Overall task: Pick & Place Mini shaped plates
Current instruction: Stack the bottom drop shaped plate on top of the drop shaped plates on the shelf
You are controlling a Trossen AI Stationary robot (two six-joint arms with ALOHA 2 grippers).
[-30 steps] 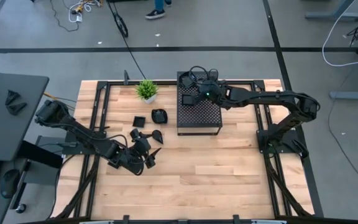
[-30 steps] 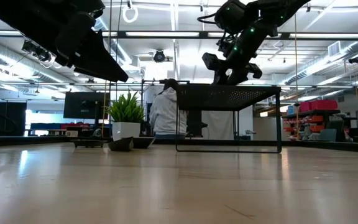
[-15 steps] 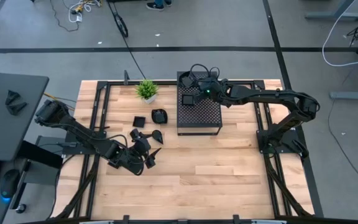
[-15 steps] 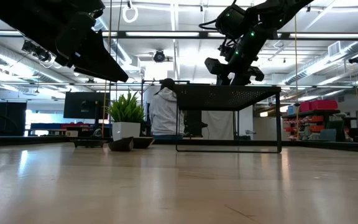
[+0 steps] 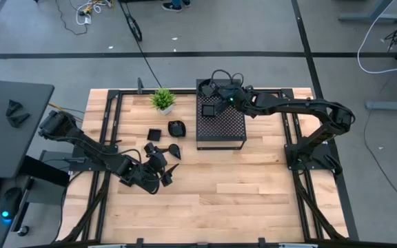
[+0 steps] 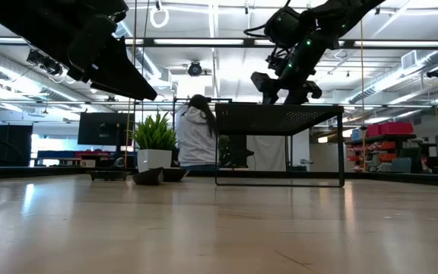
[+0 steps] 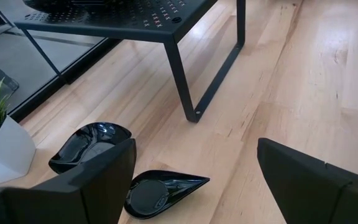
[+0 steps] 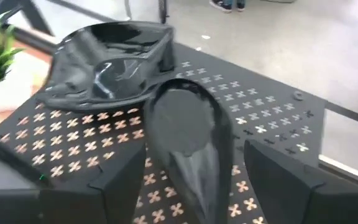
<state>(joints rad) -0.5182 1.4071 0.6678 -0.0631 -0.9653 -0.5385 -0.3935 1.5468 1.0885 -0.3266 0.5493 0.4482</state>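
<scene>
On the black perforated stand (image 5: pixel 220 125) lie three mini shaped plates, a square one (image 8: pixel 110 59), a teardrop one (image 8: pixel 188 124) next to it and a rounded one at the far left corner. My right gripper (image 8: pixel 191 146) hovers open over the stand's far left part (image 5: pixel 216 96), a finger on either side of the teardrop plate. On the wood to the left of the stand lie a teardrop plate (image 7: pixel 160 193), a rounded plate (image 7: pixel 89 146) and a square plate (image 5: pixel 154 133). My left gripper (image 7: pixel 196 149) stands open near them (image 5: pixel 160 162), with nothing between its fingers. My right gripper's fingers stand on either side of the teardrop plate's narrow end (image 8: pixel 194 180), coming slanting down from the table's right. Whether a finger touches its rim, I cannot tell. The plate lies on the stand's perforated top.
A small potted plant (image 5: pixel 163 100) stands at the far edge, left of the stand. Black frame rails (image 5: pixel 116 117) run along the table's sides. Bare wood (image 5: pixel 253 193) lies toward the near edge. A person (image 6: pixel 196 133) is in the room beyond the table.
My right gripper has opened wider over the stand's top and has hardly shifted. The person behind the table has moved.
</scene>
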